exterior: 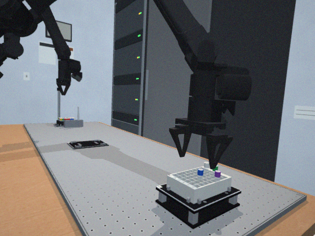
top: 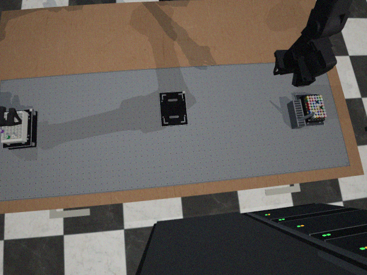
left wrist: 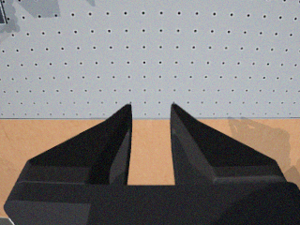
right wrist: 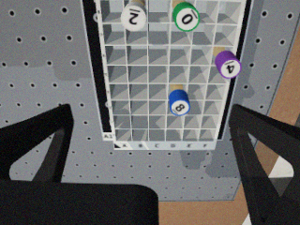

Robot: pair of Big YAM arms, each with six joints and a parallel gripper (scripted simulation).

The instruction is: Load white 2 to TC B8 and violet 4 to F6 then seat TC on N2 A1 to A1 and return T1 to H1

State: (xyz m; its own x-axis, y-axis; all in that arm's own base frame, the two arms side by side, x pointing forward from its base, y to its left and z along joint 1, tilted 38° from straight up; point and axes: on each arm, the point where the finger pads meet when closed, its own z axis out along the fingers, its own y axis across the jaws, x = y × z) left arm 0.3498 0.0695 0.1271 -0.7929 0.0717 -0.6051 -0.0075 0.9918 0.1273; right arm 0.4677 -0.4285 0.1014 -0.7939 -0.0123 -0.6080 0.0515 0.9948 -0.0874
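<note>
The carrier TC (exterior: 213,189) (top: 26,124) (right wrist: 164,145) sits, looking flat, inside the locators of the raised nest N2 (exterior: 175,197). The printed A end is beside the nest's A1 mark. White 2 (exterior: 206,164) (right wrist: 134,18) stands in column B's far row; violet 4 (exterior: 217,173) (right wrist: 228,65) stands in column F. Their bases are hidden. My right gripper (exterior: 197,161) (right wrist: 151,112) is open and empty just above TC. My left gripper (exterior: 63,94) (left wrist: 151,112) is partly open and empty, high near the vial rack R1 (top: 315,106). Forceps T1 (exterior: 78,112) stand in holder H1 (exterior: 73,123); their tip slots cannot be made out.
Green 0 (exterior: 215,168) (right wrist: 186,17) and blue 8 (exterior: 200,171) (right wrist: 179,103) also stand in TC. A low black nest (top: 173,109) (exterior: 87,143) lies between the arms. H1 stands close beside R1, with T1's handle sticking up.
</note>
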